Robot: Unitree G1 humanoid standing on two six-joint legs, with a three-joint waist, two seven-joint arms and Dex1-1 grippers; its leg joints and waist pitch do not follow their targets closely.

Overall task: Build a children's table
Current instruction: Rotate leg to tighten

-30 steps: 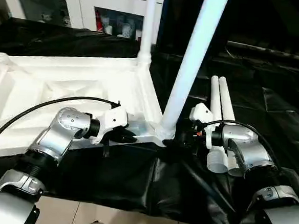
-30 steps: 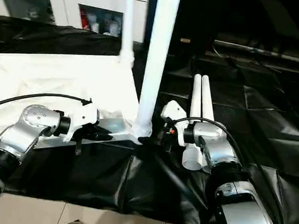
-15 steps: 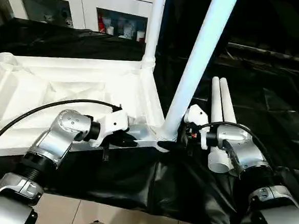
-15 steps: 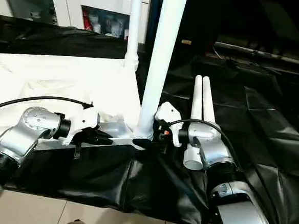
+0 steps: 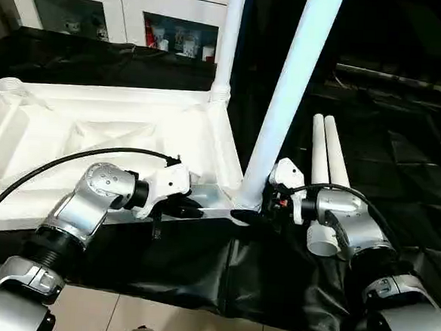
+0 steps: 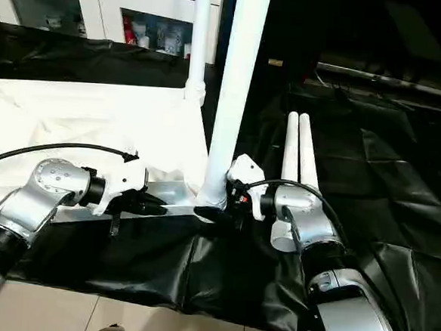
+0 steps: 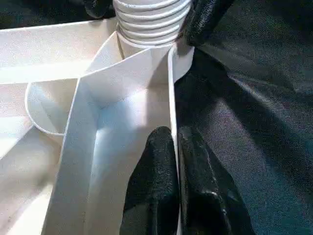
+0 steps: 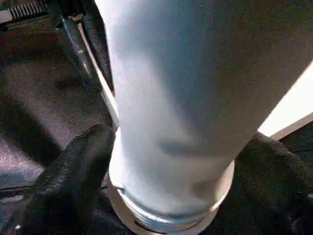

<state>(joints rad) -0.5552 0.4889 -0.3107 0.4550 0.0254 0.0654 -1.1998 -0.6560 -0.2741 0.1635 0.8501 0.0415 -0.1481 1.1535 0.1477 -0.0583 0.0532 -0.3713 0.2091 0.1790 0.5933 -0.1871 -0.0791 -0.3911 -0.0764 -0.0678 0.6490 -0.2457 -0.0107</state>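
The white table top (image 5: 94, 126) lies upside down on black cloth, ribs facing up. One leg (image 5: 229, 37) stands in its far right corner socket. A second leg (image 5: 289, 102) rises, leaning right, from the near right corner socket. My right gripper (image 5: 259, 208) is shut on this leg's base, with a black finger (image 8: 68, 181) on each side of the threaded collar. My left gripper (image 7: 177, 161) is shut on the top's near rim, close to that corner. Two loose legs (image 5: 327, 161) lie side by side on the cloth to the right.
A white cabinet with glass doors (image 5: 102, 13) stands behind the work. The black cloth (image 5: 403, 148) covers the surface and hangs over the near edge above tiled floor (image 5: 157, 320). An empty corner socket (image 5: 6, 86) shows at the top's far left.
My right gripper has moved left, in against the near leg's base. The camera has shifted a little. My left gripper keeps its hold on the rim.
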